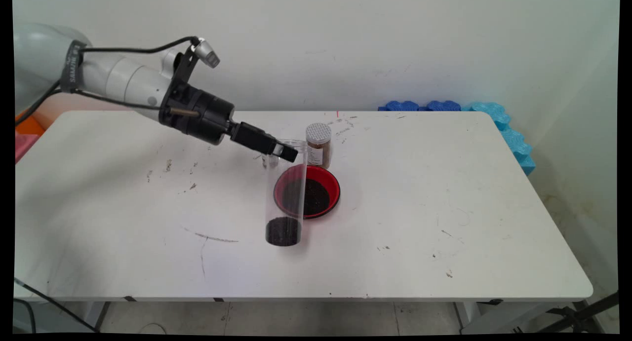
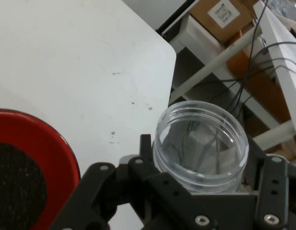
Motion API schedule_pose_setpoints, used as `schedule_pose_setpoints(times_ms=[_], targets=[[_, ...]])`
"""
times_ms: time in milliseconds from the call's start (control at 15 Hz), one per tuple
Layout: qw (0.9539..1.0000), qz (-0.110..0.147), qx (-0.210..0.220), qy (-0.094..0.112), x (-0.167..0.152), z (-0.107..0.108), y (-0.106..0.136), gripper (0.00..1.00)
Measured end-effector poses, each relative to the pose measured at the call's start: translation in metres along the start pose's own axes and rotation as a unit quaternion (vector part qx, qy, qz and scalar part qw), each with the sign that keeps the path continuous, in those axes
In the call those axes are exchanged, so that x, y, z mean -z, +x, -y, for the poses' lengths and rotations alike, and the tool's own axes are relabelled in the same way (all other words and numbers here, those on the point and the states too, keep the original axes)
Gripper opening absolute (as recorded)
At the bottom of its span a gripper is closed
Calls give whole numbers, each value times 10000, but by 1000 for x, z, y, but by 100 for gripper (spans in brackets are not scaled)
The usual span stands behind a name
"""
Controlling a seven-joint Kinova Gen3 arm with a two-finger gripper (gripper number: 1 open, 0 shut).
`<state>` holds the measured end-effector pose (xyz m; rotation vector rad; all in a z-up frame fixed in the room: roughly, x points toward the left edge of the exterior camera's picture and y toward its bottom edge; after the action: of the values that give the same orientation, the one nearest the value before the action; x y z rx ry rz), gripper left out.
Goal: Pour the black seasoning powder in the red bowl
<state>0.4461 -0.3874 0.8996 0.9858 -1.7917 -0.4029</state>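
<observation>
Your hand [image 1: 285, 152] grips the clear jar [image 1: 285, 198] near its rim; it looks light, smooth and slippery, beside the red bowl [image 1: 330, 183] on the desk [image 1: 444, 208]

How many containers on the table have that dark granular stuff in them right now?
2. The tall clear jar, held at its rim by the end effector, has some at its bottom; the red bowl right behind it holds a layer. The small lidded bottle behind holds something brownish.
</observation>
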Motion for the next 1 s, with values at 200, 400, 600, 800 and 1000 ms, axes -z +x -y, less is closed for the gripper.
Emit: schedule_pose_setpoints(times_ms=[200, 400, 600, 800, 1000], targets=[[9990, 35, 440, 5, -2, 4, 5, 0], [9956, 102, 935, -1, -4, 7, 6, 0], [9899, 171, 1408, -18, -6, 10, 6, 0], [9824, 236, 1851, -33, -8, 14, 6, 0], [9725, 296, 2311, -52, -9, 19, 4, 0]])
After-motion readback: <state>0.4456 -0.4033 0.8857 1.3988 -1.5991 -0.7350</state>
